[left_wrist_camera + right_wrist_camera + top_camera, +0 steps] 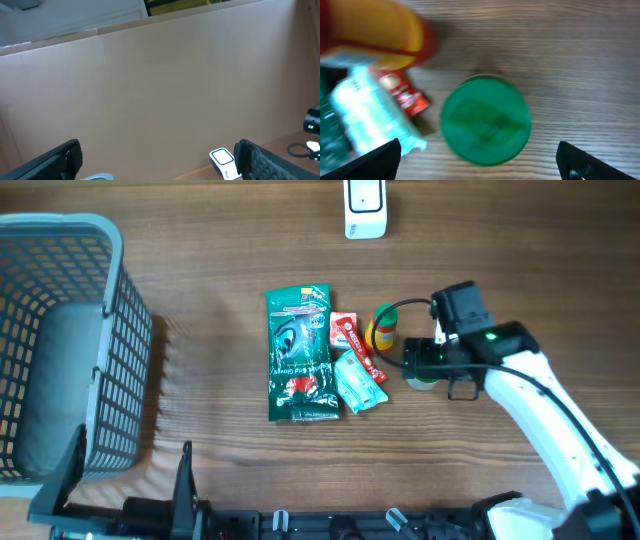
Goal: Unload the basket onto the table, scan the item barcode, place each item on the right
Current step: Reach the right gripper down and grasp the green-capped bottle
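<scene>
Green-lidded jar (485, 120) stands upright, well apart from white scanner (365, 208).

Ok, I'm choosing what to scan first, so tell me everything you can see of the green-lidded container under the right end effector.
The green-lidded container shows part of its pale side and its top: a round, flat, plastic-looking green lid, closed and blurred. It stands upright on the wooden table, beside the red packet, with a narrow gap between them. The right end effector hangs open above it, fingers either side, not gripping. No barcode shows.
</scene>
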